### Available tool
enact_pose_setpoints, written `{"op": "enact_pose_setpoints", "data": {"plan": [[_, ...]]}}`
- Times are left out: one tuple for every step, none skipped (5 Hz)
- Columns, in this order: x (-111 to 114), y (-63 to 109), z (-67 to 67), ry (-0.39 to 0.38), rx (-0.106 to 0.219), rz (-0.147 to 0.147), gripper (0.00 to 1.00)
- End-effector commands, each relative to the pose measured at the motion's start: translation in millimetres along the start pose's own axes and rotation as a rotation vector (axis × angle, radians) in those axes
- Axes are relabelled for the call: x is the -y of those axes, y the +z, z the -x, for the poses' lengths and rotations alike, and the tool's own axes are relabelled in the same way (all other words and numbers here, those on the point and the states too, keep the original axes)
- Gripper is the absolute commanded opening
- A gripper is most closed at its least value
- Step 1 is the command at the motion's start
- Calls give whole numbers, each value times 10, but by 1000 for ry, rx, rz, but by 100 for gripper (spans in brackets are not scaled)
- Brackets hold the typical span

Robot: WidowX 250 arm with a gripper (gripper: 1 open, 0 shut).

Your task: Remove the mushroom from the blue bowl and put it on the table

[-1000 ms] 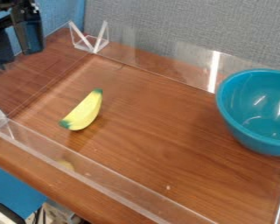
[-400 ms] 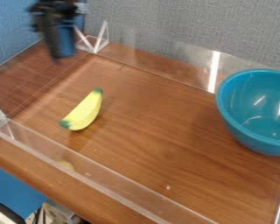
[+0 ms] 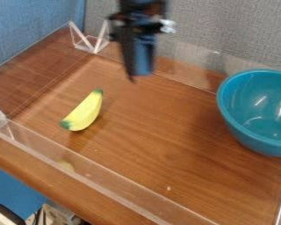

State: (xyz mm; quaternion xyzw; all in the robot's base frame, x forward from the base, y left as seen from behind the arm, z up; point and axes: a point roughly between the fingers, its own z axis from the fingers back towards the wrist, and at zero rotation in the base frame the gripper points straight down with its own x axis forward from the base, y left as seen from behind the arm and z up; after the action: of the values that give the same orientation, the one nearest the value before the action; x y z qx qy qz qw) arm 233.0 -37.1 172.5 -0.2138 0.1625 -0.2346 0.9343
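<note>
The small toy mushroom cannot be seen inside the deep, glossy teal-blue bowl, well apart from the shut, empty black gripper; it is judged light, best pinched across its cap.

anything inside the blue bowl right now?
The blue bowl shows only bare glossy interior with light reflections; no mushroom visible. Its near wall hides the lower near part of the inside, and the frame's right edge crops it.

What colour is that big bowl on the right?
The bowl is a glossy teal-blue, plain, seen clearly in the only camera view.
</note>
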Motion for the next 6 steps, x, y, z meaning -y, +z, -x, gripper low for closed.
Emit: {"op": "enact_pose_setpoints", "data": {"plan": [[367,-218,-28,-70,-18,-56,0],[357,-596,-152,-150,-67,-102,0],[175,-869,-238,-207,-109,-136,0],[-5,-1021,-295,-231,-115,-153,0],[-141,-953,-263,-132,-59,-157,0],[-340,-927,-263,-57,-10,-168,0]]}}
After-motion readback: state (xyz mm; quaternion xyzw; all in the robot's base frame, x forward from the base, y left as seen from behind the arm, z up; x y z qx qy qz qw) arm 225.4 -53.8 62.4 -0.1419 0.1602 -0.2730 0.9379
